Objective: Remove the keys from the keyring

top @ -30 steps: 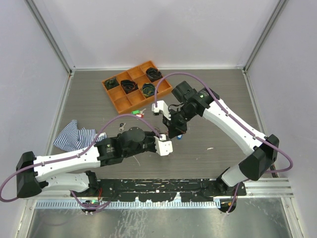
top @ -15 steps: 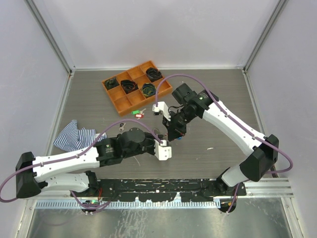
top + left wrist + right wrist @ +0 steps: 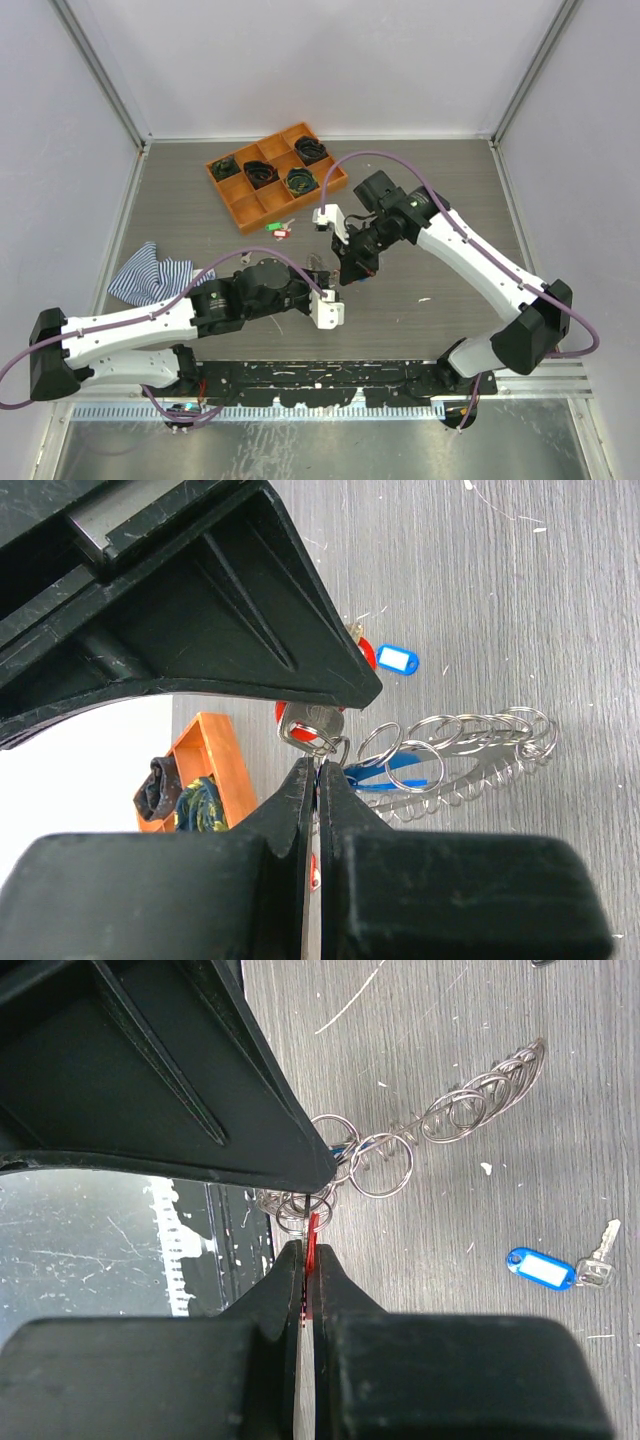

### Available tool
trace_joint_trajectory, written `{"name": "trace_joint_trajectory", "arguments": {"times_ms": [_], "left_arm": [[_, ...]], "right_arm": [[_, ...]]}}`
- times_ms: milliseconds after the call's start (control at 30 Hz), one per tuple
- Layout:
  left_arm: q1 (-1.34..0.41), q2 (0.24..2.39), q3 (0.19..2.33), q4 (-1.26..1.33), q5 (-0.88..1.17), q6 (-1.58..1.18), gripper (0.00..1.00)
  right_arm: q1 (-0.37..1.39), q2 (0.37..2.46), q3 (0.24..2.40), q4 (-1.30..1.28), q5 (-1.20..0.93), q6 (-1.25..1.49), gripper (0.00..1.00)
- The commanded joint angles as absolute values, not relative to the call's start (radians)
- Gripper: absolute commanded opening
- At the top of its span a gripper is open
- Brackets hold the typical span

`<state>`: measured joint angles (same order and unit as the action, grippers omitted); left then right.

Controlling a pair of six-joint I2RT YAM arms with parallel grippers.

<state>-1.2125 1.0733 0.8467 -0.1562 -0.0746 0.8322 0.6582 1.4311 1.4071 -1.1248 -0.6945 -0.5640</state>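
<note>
The keyring (image 3: 470,750) is a wire loop strung with many silver split rings, hanging well above the grey table; it also shows in the right wrist view as the keyring (image 3: 440,1120). My left gripper (image 3: 318,772) is shut on one thin ring of it. A key with a red tag (image 3: 313,1232) hangs from the same end, and my right gripper (image 3: 308,1245) is shut on that tag. The two grippers meet tip to tip at mid-table (image 3: 338,280). A blue tag (image 3: 385,770) lies inside the ring bundle. One loose key with a blue tag (image 3: 545,1267) lies on the table.
An orange compartment tray (image 3: 240,207) with dark coiled bundles stands at the back left. Two keys with green and red tags (image 3: 278,228) lie just in front of it. A striped cloth (image 3: 150,272) is bunched at the left.
Both grippers stay shut. The left gripper has drawn slightly toward the near edge, and the right arm has shifted a little to the right.
</note>
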Motion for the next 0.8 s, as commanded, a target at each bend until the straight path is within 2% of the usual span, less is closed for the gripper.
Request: {"name": "trace_joint_trajectory", "arguments": {"times_ms": [0, 233, 533, 667, 767], "left_arm": [[-1.209, 1.045, 0.884, -0.159, -0.058, 0.859, 0.00], [-1.194, 1.033, 0.863, -0.138, -0.031, 0.806, 0.00], [-1.146, 1.025, 0.765, 0.054, 0.076, 0.557, 0.00], [-1.144, 1.025, 0.725, 0.127, 0.098, 0.464, 0.18], [-1.144, 0.997, 0.705, 0.164, 0.101, 0.415, 0.36]], "right_arm": [[0.650, 1.369, 1.399, -1.077, -0.698, -0.525, 0.01], [0.650, 1.340, 1.415, -1.063, -0.631, -0.524, 0.01], [0.650, 1.331, 1.503, -1.138, -0.675, -0.630, 0.01], [0.649, 1.327, 1.500, -1.143, -0.683, -0.648, 0.01], [0.650, 1.318, 1.488, -1.145, -0.683, -0.666, 0.01]]}}
